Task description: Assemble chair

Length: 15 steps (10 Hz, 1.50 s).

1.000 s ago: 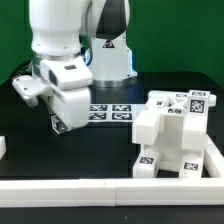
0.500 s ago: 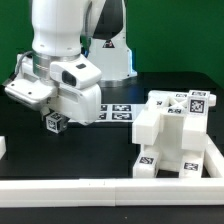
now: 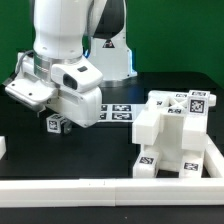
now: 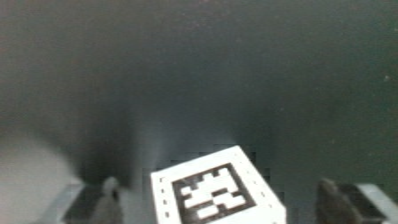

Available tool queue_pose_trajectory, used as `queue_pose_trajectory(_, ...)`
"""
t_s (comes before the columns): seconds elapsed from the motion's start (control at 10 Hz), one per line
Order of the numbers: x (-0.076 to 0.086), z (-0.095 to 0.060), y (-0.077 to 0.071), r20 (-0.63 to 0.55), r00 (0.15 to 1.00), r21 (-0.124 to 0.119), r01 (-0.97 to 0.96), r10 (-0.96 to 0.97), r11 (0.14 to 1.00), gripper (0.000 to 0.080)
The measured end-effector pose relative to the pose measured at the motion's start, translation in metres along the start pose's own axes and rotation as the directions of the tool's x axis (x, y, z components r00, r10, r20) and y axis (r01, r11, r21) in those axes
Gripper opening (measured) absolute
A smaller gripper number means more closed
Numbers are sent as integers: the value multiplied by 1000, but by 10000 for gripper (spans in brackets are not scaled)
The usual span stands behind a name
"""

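Here, starting at the exterior view's left, a small white part [image 3: 3, 147] sits at the frame's edge on the black table [image 3: 90, 150]. Next comes my gripper [image 3: 58, 124], hanging low under my tilted white wrist, with a small white chair piece [image 3: 57, 125] bearing a marker tag between its fingers, resting on the table. In my wrist view that tagged piece [image 4: 217, 186] stands between my two fingers [image 4: 96, 198], which show as dark shapes on either side with a visible gap between each one and the block, so I cannot tell for sure whether I am clamping it or merely straddling it. Behind my hand lies the marker board [image 3: 115, 110], flat on the table, partly covered by my arm. Further toward the exterior view's right stands the partly built chair [image 3: 172, 135], a chunky white cluster of blocks with several tags, resting against the white rail [image 3: 100, 188] that runs along the near edge of the table and turns up the right side.
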State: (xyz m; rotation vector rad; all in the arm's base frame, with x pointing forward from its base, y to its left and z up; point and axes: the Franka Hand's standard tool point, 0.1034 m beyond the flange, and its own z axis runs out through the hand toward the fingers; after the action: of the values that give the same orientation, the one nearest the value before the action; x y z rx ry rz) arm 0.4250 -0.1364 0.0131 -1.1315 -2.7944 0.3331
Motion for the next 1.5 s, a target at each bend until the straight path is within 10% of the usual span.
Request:
queue_pose_trajectory(0.6, -12, -28, 21, 14, 770, -114, -633, 638, 766, 649)
queue_pose_trajectory(1.0, -10, -26, 22, -20, 582, -108, -809, 813, 577, 649)
queue_pose_trajectory(1.5, -10, -30, 24, -60, -60, -14, -998, 996, -61, 649)
